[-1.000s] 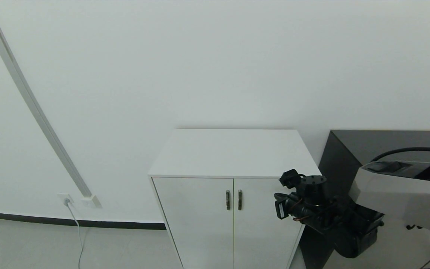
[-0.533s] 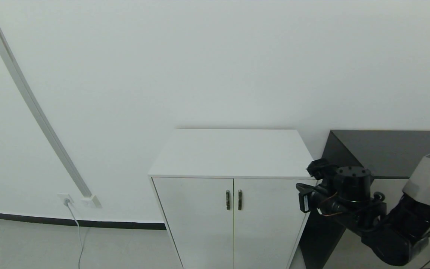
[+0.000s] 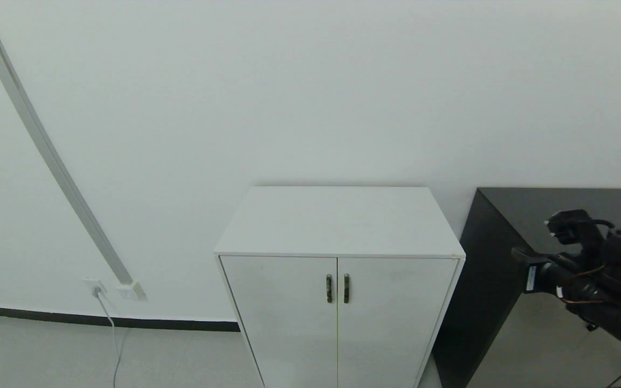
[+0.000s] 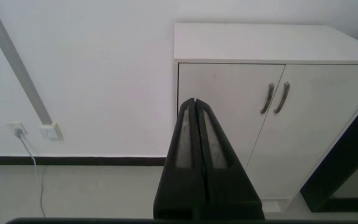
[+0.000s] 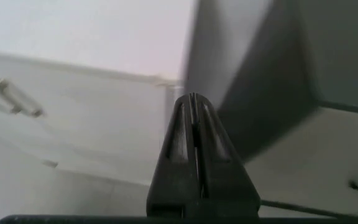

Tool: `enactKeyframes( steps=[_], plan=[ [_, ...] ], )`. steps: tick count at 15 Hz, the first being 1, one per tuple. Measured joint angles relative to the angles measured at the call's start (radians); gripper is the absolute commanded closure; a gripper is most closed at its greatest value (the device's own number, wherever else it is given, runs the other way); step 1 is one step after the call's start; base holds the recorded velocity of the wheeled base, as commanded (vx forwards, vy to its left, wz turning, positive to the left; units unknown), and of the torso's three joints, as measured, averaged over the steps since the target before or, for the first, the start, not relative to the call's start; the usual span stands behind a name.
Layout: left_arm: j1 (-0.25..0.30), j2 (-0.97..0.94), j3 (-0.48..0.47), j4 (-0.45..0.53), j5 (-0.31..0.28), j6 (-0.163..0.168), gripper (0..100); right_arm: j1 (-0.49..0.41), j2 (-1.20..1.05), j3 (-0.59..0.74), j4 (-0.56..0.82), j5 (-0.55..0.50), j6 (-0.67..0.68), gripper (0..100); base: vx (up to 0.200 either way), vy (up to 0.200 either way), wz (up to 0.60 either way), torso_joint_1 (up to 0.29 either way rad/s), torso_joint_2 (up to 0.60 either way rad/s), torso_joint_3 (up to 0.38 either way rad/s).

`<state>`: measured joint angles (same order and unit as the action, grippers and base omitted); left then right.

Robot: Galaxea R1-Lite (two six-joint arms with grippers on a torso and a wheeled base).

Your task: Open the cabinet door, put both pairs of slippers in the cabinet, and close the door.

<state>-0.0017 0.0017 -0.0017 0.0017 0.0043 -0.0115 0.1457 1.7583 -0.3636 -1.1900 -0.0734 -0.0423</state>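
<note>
Swinging off to the right over the last second, the right arm (image 3: 601, 275) has left the front of the white cabinet (image 3: 337, 223) and now sits before the black unit (image 3: 504, 215) beside it. Both cabinet doors (image 3: 289, 318) are shut, their two handles (image 3: 329, 288) side by side at the centre seam. Right gripper (image 5: 193, 102) fingers are pressed together, holding nothing; left gripper (image 4: 195, 106) fingers likewise, facing the cabinet front

one white cabinet (image 3: 337, 221) is showing two doors (image 3: 283, 318) and two handles (image 3: 329, 288); one dark unit (image 3: 531, 207), perhaps a cabinet, is standing at 3 o'clock.
</note>
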Motion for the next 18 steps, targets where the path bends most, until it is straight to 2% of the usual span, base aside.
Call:
enactKeyframes(
  steps=[4, 11, 14, 18],
  plan=[
    [0.0, 0.0, 0.0, 0.0, 0.0, 0.0, 100, -0.076, -0.183, 0.14, 0.005, 0.041, 0.0, 100, 0.0, 0.0, 0.0, 0.0, 0.0, 0.0],
    [0.0, 0.0, 0.0, 0.0, 0.0, 0.0, 100, -0.097, -0.448, 0.318, 0.034, 0.046, 0.0, 100, 0.0, 0.0, 0.0, 0.0, 0.0, 0.0],
    [0.0, 0.0, 0.0, 0.0, 0.0, 0.0, 100, -0.125, -0.562, 0.351, 0.154, 0.056, 0.0, 100, 0.0, 0.0, 0.0, 0.0, 0.0, 0.0],
    [0.0, 0.0, 0.0, 0.0, 0.0, -0.001, 100, -0.143, -0.759, 0.35, 0.417, 0.088, 0.0, 100, 0.0, 0.0, 0.0, 0.0, 0.0, 0.0]
  ],
)
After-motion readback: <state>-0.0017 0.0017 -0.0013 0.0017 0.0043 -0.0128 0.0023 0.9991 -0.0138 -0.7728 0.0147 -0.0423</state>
